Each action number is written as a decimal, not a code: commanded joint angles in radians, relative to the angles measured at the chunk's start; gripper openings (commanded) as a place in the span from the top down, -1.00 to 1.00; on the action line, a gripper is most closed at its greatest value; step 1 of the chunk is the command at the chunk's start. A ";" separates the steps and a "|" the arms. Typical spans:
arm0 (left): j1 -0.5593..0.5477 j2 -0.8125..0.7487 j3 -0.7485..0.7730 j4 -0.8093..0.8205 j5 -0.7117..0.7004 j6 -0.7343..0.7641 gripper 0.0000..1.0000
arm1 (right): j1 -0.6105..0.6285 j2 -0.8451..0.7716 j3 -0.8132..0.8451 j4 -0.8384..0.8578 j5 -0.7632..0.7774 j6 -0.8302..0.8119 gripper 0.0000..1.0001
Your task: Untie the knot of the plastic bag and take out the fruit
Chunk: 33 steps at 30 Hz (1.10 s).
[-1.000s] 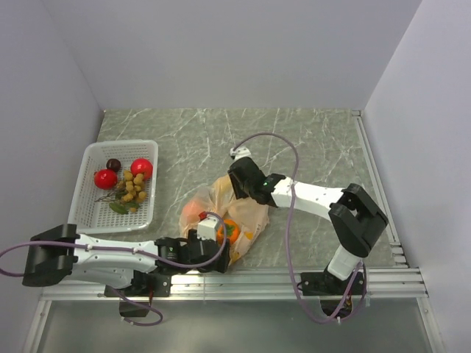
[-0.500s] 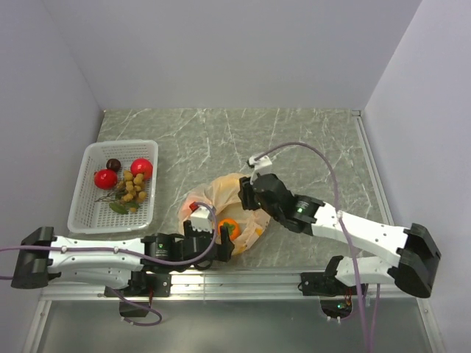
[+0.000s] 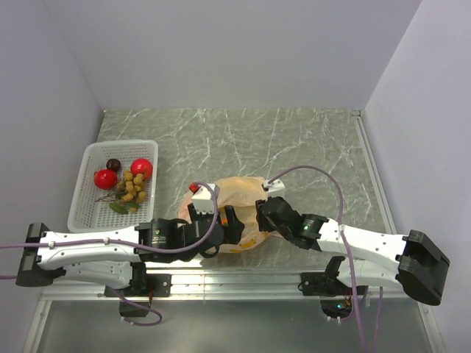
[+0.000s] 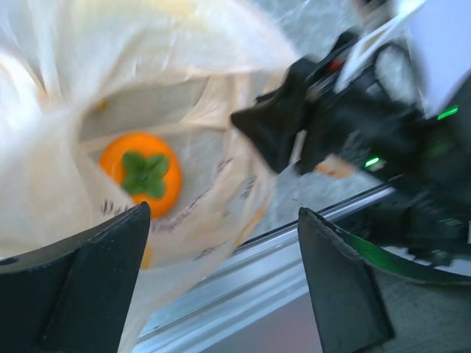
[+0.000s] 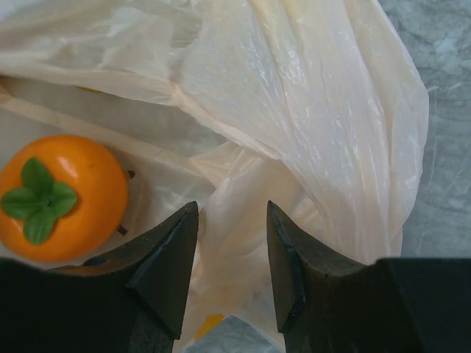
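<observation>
the plastic bag (image 3: 237,193) is seen lying on the green marbled table (image 3: 309,147), close to the near edge, with the metal rail (image 3: 287,275) just below it. it is flanked by both arms: the left gripper (image 3: 223,223) is set at its near left side and the right gripper (image 3: 262,213) at its near right side, so that little free room is left between the two. in the blurred left wrist view the left gripper (image 4: 221,254) is spread wide and nothing is held; the bag's gaping mouth and an orange fruit (image 4: 141,173) with a green calyx are framed ahead of it, and the dark right gripper is seen just beyond the film. in the right wrist view the right gripper (image 5: 232,215) is about half apart with a fold of bag film between the jaws; whether that fold is pinched cannot be told. the same orange fruit (image 5: 56,197) is seen inside the bag, left of those jaws. well to the left, beside the left wall, a white basket (image 3: 82,215) is filled with two red fruits (image 3: 105,179), a dark maroon one (image 3: 113,164) and a tan cluster (image 3: 132,186). bare table is left behind the bag, up to the back wall.
</observation>
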<state>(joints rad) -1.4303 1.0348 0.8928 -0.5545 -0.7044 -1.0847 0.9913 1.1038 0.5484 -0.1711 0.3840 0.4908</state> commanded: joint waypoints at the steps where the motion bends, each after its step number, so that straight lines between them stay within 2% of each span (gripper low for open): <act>1: -0.005 0.030 0.107 -0.077 -0.059 -0.024 -0.68 | 0.009 -0.005 -0.004 0.071 0.035 0.038 0.01; 3: -0.005 0.044 0.113 -0.068 -0.084 -0.037 -0.61 | 0.009 -0.007 -0.007 0.074 0.041 0.042 0.02; 8: 0.001 0.099 0.055 0.099 -0.115 0.006 -0.44 | 0.010 -0.021 -0.028 0.093 0.052 0.058 0.02; 11: 0.047 0.157 0.029 0.131 -0.083 0.016 -0.28 | 0.010 -0.027 -0.036 0.091 0.052 0.069 0.02; 15: 0.142 0.220 -0.053 0.223 0.005 0.040 -0.25 | 0.010 -0.035 -0.050 0.096 0.058 0.078 0.02; 18: 0.185 0.271 -0.090 0.229 0.048 0.032 -0.37 | 0.012 -0.033 -0.053 0.096 0.059 0.081 0.02; 25: 0.191 0.337 -0.156 0.274 0.161 0.058 -0.99 | 0.010 -0.038 -0.071 0.108 0.055 0.084 0.02; 33: 0.191 0.462 -0.144 0.329 0.204 0.114 -0.99 | 0.010 -0.016 -0.070 0.120 0.042 0.089 0.03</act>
<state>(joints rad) -1.2392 1.4460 0.7197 -0.2661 -0.5289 -1.0069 0.9970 1.0870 0.4820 -0.0887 0.4030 0.5613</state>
